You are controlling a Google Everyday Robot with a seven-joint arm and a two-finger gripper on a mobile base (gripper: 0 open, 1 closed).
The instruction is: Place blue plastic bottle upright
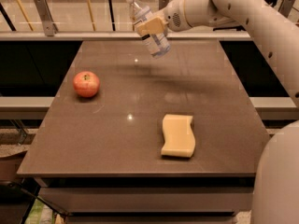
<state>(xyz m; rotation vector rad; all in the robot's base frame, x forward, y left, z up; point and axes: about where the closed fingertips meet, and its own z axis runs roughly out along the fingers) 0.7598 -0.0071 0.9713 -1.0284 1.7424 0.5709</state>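
The blue plastic bottle (149, 29) is clear and bluish with a white cap at its upper left end and a white label. It hangs tilted in the air above the far middle of the brown table (117, 139), cap up and to the left, base down and to the right. My gripper (150, 26) is shut on the bottle's middle, with a tan finger pad (150, 26) across the label. The white arm reaches in from the upper right.
A red apple (86, 83) sits on the table's left side. A tan wavy sponge (178, 135) lies at the front right. A railing with posts (44, 15) runs behind the table. The robot's white body (278, 181) fills the lower right corner.
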